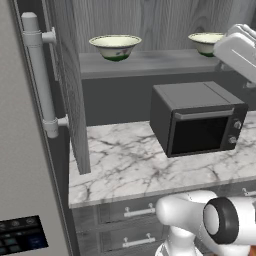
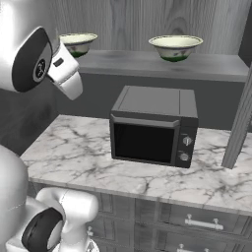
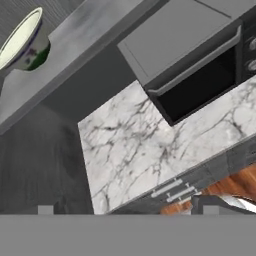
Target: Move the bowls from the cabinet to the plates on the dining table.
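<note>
White marble table [image 1: 125, 160] carries a black box-shaped microwave [image 1: 197, 120], two cream-white ceramic bowls [image 1: 115, 47] on the grey cabinet shelf [image 1: 150, 62] behind; tool [image 3: 127, 210] wide, empty.

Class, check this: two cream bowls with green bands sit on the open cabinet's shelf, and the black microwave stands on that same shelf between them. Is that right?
Not quite. The two bowls do sit on the cabinet shelf, but the microwave stands below it on the marble counter, as the right base view shows.

Bowls [image 1: 115, 47]: glazed cream ceramic, glossy. Cabinet [image 1: 150, 22] (upper frame): grey wood-grain, matt. Handle [image 1: 40, 75]: smooth silver metal. Counter [image 1: 130, 160]: veined white marble, polished. Microwave [image 1: 197, 117]: matt black casing.
</note>
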Robot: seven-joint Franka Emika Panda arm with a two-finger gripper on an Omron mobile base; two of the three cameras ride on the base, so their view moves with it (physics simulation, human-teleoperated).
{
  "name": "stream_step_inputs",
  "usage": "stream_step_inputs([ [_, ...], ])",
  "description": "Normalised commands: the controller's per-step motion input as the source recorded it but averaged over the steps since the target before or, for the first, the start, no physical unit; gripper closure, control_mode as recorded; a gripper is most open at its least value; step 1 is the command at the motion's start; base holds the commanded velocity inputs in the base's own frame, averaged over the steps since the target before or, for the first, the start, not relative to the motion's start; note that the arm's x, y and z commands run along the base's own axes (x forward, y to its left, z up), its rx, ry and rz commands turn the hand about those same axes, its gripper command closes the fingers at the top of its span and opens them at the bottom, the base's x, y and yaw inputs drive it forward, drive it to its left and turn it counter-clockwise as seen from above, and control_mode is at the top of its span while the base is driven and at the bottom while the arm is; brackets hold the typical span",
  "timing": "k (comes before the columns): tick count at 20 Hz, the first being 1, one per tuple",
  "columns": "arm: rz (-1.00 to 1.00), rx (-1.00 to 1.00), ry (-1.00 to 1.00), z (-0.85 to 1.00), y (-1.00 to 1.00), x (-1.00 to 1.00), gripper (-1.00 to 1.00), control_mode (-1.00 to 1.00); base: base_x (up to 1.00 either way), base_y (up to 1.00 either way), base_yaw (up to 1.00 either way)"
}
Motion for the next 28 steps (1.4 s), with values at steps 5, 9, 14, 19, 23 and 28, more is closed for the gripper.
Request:
stream_step_inputs([
  [5,0.00,0.00,-0.06,-0.06,0.32,0.55,-1.00,-1.00,0.00,0.00,0.00],
  [9,0.00,0.00,-0.14,0.00,0.24,0.30,-1.00,-1.00,0.00,0.00,0.00],
  [14,0.02,0.00,-0.10,0.03,0.24,0.07,-1.00,-1.00,0.00,0.00,0.00],
  [19,0.06,0.07,0.00,0.24,0.02,0.08,-1.00,-1.00,0.00,0.00,0.00],
  [23,0.03,0.03,0.00,0.28,-0.04,0.07,-1.00,-1.00,0.00,0.00,0.00],
  [28,0.00,0.03,0.01,0.02,-0.02,0.17,-1.00,-1.00,0.00,0.00,0.00],
])
